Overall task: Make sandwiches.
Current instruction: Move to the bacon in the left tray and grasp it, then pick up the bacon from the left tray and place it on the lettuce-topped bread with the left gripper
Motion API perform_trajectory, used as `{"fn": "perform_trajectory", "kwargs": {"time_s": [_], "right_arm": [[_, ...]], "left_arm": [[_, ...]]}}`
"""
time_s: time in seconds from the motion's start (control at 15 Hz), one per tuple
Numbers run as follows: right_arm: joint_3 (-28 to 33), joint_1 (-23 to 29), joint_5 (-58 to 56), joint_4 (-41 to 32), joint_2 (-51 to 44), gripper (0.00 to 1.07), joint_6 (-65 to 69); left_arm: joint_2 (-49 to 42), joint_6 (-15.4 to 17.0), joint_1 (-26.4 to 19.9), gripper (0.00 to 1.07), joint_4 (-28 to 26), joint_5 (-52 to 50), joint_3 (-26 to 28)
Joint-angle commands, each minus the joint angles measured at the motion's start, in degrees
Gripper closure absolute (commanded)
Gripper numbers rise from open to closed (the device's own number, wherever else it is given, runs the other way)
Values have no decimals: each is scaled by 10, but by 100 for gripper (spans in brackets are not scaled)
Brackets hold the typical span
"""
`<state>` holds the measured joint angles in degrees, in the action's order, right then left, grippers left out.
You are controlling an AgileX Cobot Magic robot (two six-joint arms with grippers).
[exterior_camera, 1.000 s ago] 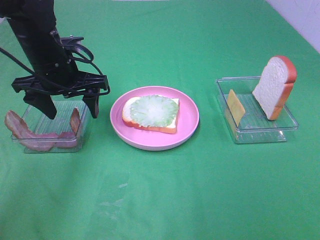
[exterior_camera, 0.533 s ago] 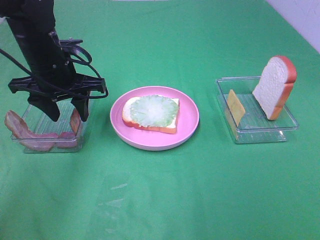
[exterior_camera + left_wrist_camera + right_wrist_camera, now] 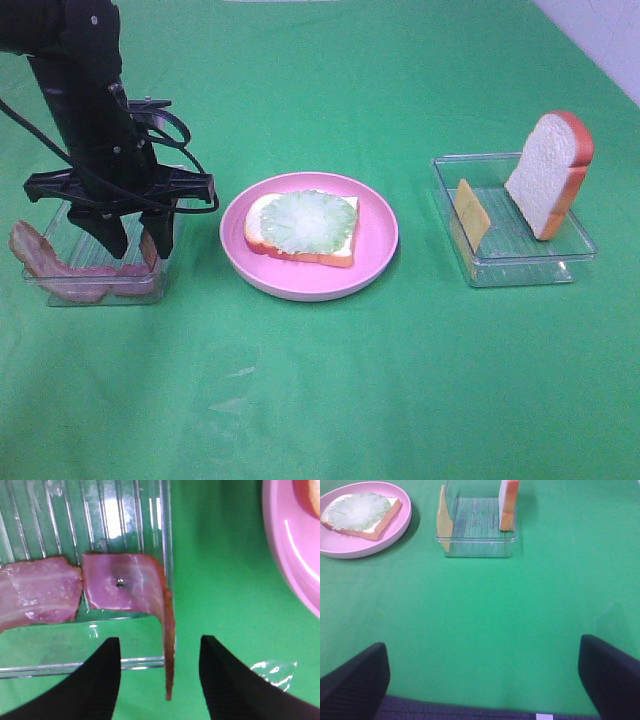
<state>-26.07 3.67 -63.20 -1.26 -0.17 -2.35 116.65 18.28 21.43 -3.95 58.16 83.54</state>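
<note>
The left fingers (image 3: 100,685) stand open astride the upturned end of a bacon strip (image 3: 125,585) at the clear tray's (image 3: 100,515) wall, not touching it. The lettuce-topped bread (image 3: 300,225) lies on the pink plate (image 3: 378,250) nearby. The right fingers (image 3: 355,680) gape wide, empty.

The bacon (image 3: 120,587) is reddish-brown, lettuce (image 3: 307,221) pale green, plate (image 3: 375,245) pink, cheese (image 3: 472,212) seemingly yellow.

Exterior high: down over whole surface (image 3: 330,400). Left wrist: close, straight down past left claw (image 3: 159,645). Right wrist: low, oblique. Shared: pink plate (image 3: 378,240).
</note>
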Motion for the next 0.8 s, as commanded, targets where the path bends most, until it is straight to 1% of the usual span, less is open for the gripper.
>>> {"fn": "perform_trajectory", "kwargs": {"time_s": [0.07,0.13,0.2,0.27,0.33,0.6,0.8], "right_arm": [[2,-2,3,-2,-18,9,2],[2,-2,3,-2,-18,9,2],[2,-2,3,-2,-18,9,2],[2,-2,3,-2,-18,9,2],[2,-2,3,-2,-18,9,2],[2,-2,3,-2,-18,9,2],[2,-2,3,-2,-18,9,2]], "left_arm": [[2,1,0,70,-5,-9,-3],[2,1,0,82,-4,-14,-3],[2,1,0,90,-4,-15,-3],[2,1,0,103,-4,-17,-3],[2,0,0,107,-4,-25,-3],[-2,0,0,107,-6,-24,-2],[-14,1,0,107,-6,-9,13]]}}
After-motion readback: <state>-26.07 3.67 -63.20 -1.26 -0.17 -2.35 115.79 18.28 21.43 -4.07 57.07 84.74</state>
